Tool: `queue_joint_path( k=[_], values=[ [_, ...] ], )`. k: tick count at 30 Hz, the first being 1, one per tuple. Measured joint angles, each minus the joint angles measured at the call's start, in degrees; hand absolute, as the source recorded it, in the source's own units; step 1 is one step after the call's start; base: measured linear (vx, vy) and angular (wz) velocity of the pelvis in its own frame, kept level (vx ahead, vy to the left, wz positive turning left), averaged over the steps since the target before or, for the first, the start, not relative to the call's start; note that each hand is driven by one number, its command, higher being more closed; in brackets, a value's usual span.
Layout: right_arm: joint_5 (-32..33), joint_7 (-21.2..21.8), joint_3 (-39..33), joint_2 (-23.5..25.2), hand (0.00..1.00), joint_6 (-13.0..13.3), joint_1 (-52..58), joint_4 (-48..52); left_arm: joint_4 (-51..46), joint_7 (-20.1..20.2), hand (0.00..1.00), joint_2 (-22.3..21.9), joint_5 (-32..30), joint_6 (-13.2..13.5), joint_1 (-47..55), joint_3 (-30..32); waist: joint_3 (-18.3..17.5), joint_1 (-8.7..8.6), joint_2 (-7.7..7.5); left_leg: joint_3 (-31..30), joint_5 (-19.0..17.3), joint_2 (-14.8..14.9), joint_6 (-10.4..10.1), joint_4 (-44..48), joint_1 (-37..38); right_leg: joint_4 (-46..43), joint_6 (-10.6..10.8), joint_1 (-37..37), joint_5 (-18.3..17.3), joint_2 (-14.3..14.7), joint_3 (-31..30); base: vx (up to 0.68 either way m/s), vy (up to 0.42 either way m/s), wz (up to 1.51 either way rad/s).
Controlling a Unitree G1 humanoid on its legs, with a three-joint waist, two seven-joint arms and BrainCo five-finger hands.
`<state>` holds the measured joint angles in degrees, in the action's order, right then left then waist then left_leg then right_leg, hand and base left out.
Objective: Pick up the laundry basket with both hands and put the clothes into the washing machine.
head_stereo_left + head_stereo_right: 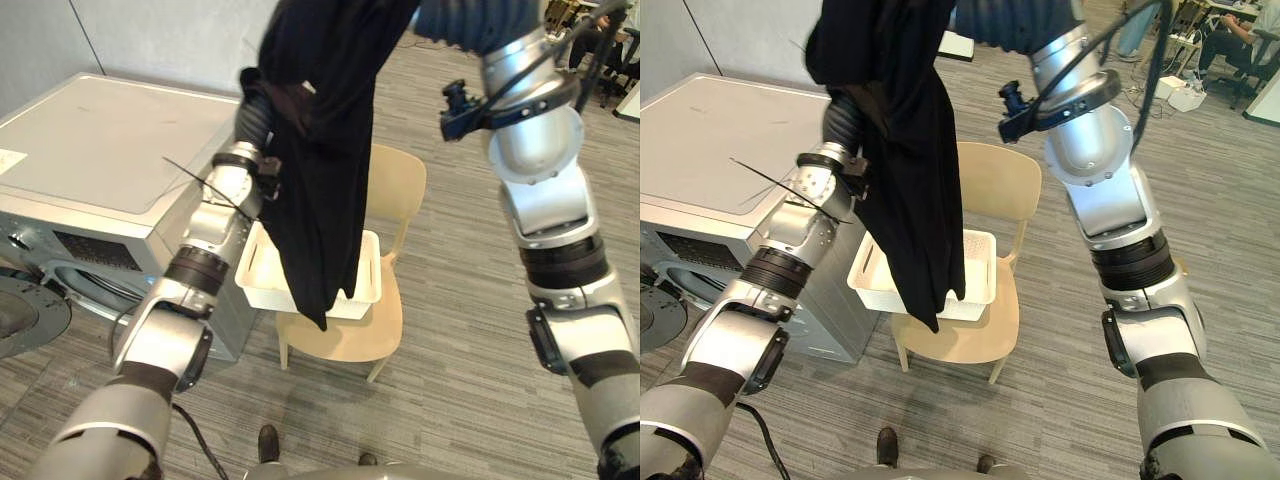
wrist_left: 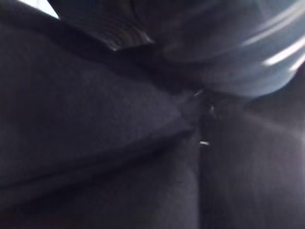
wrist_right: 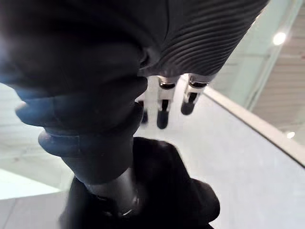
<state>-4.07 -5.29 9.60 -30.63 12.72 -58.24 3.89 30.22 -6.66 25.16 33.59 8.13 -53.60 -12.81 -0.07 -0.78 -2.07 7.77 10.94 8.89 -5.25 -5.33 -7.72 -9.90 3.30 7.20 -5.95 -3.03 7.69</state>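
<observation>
a: grey washing machine (image 1: pixel 100 150) at the left, its round door (image 1: pixel 20 315) swung open low at the front.
b: and the left hand (image 1: pixel 843 118)?
a: raised just beside the machine, buried in a black garment (image 1: pixel 320 180). i cannot tell whether its fingers grip.
b: where does the garment hang?
a: from high up, straight down over the white basket (image 1: pixel 368 280). whether the hem touches it, i cannot tell. the basket sits on a pale chair (image 1: pixel 395 175), not lifted.
b: the right hand (image 3: pixel 163 102)?
a: up high at the right. in its wrist view the fingers hang loose and straight, no cloth round them.
b: how will the cloth handle?
a: light, soft and limp, i'd judge. it will swing and could slide off a smooth hand, so bunch it near the top. the basket looks stiff and light: take it by two opposite rims.
</observation>
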Motion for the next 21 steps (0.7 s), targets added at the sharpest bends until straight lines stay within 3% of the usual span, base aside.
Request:
queue_joint_path(
  k=[6, 9, 21],
  values=[
    [0.02, 0.25, -5.88, -4.22, 0.0, -0.82, 10.15, 1.63, -3.49, -1.25, 1.0, 4.84, -0.59, 0.72, 4.84, 7.87, -0.03, 0.1, 0.1, 0.12, -0.04, -0.12, -0.05, -0.03, 0.51, 0.59, 0.01, -0.78, 0.01, -0.08, -0.04, 0.0, 0.0, 0.0],
    [-0.03, 0.24, -8.27, -6.01, 0.0, -0.9, 13.35, 1.62, -3.77, -1.61, 1.0, 5.97, -0.59, 1.21, 7.89, 11.89, -0.56, 0.15, 0.93, 0.16, -0.06, -0.13, -0.06, -0.07, 0.56, 1.34, 0.19, -1.16, 0.2, -0.07, -0.08, 0.0, 0.0, 0.0],
    [-3.28, 0.5, -17.1, -6.55, 0.0, -4.57, 28.03, -0.96, -14.58, -3.6, 1.0, 9.0, -1.85, 2.45, 16.42, 24.23, -2.19, -0.09, 3.43, 0.23, -0.07, -0.7, -0.07, -0.11, 1.42, 4.35, 0.64, -3.02, 1.44, -0.29, -0.55, 0.0, 0.006, -0.02]
  ],
)
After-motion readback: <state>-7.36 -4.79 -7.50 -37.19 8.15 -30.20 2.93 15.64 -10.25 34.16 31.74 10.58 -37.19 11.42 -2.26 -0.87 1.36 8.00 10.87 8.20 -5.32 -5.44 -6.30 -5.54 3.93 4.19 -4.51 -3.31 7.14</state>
